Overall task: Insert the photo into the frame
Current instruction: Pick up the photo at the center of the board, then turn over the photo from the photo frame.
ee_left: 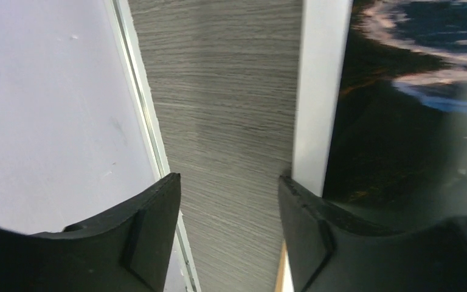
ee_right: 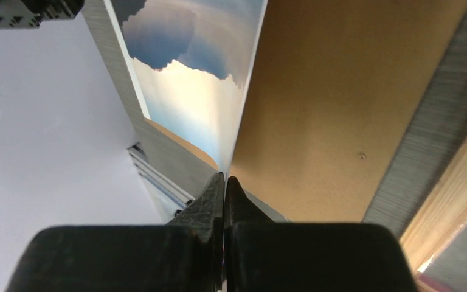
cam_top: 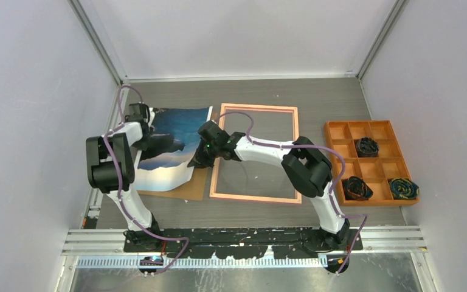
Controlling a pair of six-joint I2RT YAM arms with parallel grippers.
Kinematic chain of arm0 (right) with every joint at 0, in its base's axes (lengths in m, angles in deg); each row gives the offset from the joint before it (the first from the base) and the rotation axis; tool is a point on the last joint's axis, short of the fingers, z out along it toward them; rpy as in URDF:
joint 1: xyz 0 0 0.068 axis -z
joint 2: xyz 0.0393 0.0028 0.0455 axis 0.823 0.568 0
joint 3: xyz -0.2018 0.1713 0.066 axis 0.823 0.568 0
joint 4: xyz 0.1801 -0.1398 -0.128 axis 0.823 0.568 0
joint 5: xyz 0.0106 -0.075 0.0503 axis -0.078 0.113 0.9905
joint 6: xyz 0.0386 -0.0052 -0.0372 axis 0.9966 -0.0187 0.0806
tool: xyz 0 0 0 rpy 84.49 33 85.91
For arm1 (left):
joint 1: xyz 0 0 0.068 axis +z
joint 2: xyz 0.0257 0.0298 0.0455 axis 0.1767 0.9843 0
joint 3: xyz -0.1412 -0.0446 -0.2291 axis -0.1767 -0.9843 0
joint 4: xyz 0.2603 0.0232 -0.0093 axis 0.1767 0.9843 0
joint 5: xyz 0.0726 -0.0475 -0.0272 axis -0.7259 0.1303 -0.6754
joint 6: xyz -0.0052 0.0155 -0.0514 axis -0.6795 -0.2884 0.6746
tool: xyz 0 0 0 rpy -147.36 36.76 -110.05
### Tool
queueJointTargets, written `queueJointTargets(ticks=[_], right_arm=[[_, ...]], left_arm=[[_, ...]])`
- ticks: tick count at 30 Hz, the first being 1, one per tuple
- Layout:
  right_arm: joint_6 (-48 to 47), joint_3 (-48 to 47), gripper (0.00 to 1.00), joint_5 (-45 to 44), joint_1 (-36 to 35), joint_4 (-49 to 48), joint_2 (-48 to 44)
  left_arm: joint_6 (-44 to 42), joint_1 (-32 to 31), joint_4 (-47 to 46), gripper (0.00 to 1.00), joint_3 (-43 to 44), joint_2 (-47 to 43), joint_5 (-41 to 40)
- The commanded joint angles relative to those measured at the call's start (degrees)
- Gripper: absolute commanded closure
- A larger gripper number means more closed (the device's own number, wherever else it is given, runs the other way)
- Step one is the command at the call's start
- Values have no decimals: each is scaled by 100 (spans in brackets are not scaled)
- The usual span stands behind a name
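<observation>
Your right gripper [ee_right: 224, 177] has its jaws pressed fully together, and the right-hand edge of the photo [cam_top: 185, 125] runs straight down into the seam between the fingertips, so you are pinching the print by that edge. In the right wrist view the sheet stands up from the brown backing board [ee_right: 316, 109] on that side, its pale sky and dark mountains facing left and the bare board to its right. Your left gripper [ee_left: 228, 182] stands about half open with nothing between the jaws: only grey table [cam_top: 316, 97] shows in the gap. Its right finger [ee_left: 304, 237] sits at the photo's white border, though you cannot tell whether it presses on the paper. From above, the photo lies on the left part of the table, over the backing board, with its near right corner raised at your right gripper. The frame [cam_top: 254, 109] lies flat just right of the board, the table showing through its pane, and your right arm reaches across it. Well to the right sits an orange compartment tray [cam_top: 328, 158] holding dark bundles [cam_top: 366, 146].
</observation>
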Motion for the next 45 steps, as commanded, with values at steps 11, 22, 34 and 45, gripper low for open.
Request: queueJointTargets(ticks=[11,22,34,45], right_arm=[[-4038,-2219,99,-1672,170,3487,-1574],[-5795,-2646,99,-5108,473,5931,-3558],[-4787,-1924,99,-5569,12,7943,-2349],[-3997,-1417,99,-2905,-1,6387,-1921]], left_arm=[[617,326,2075,16,972,-850,1648],[657,-460,2477,10,938,-1135,1890],[673,-502,2424,9,877,-1104,1934],[717,-502,2323,11,816,-1145,2023]])
